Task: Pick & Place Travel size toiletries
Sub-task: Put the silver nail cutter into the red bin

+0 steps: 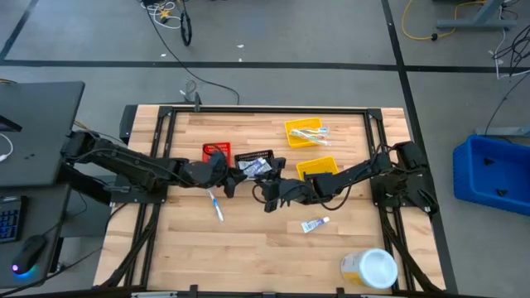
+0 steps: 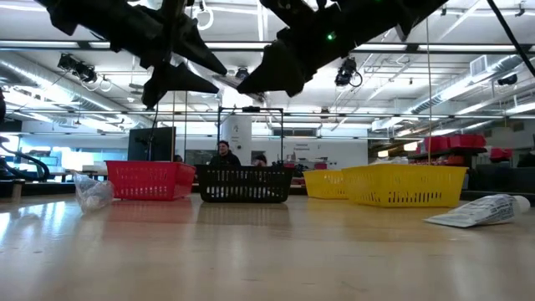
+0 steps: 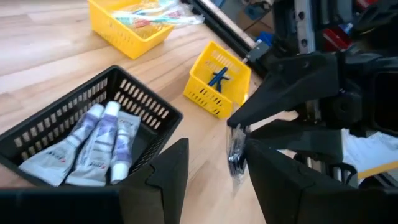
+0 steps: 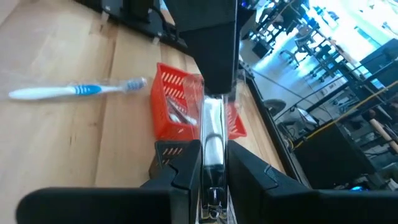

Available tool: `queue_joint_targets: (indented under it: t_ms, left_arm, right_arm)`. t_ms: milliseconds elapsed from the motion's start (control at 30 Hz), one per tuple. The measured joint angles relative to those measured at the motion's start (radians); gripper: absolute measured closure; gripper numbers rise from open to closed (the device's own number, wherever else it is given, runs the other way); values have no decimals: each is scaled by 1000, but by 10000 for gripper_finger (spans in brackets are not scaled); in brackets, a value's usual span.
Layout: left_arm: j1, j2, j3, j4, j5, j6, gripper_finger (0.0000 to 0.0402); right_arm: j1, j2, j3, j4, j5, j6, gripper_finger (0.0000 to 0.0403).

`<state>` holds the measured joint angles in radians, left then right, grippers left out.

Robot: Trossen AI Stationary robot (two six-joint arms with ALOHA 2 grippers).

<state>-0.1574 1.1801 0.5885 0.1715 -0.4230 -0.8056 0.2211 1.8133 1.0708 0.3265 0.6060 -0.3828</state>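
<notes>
While the right gripper (image 4: 211, 180) hangs above mid-worktop, its jaws are clamped on a slim wrapped stick (image 4: 212, 143), black and clear, whose long axis runs straight out along the jaws. In the left wrist view the same stick (image 3: 236, 155) dangles from the right gripper's tips, at the left gripper (image 3: 214, 180), whose jaws stand apart with the stick's end between them. The two grippers meet nearly tip to tip in the high view, the left gripper (image 1: 222, 176) beside the black bin (image 1: 253, 156) and the right gripper (image 1: 272, 195) just past it.

The relation that matters is the stick's way to a bin. The small yellow bin (image 3: 217, 79), which already holds a dark stick, lies behind the right gripper on its own side, so the right arm is judged nearer to it. The red bin (image 4: 180, 99) lies ahead of the right jaws, past the left arm.

Close by the gripper tips, the black bin holds white-and-blue tubes (image 3: 99, 143), and the far yellow bin (image 1: 303, 132) holds toothbrushes. A blue toothbrush (image 1: 215, 204) and one tube (image 1: 314, 224) lie loose on the worktop (image 1: 248, 248). A white-lidded jar (image 1: 369, 269) stands near the corner.
</notes>
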Motion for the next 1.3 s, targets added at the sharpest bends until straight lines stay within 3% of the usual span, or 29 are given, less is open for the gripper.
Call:
queue_joint_targets:
  t_ms: [433, 967, 1100, 1300]
  left_arm:
    - [0, 0, 0, 38, 14, -3, 241]
    - [0, 0, 0, 74, 29, 6, 366]
    - [0, 0, -1, 62, 25, 20, 362]
    - [1, 1, -2, -23, 19, 10, 366]
  right_arm:
    - [-18, 1, 0, 68, -18, -19, 333]
    - [-19, 1, 0, 77, -15, -33, 333]
    - [-19, 1, 0, 76, -17, -41, 311]
    - [-18, 1, 1, 64, -15, 8, 240]
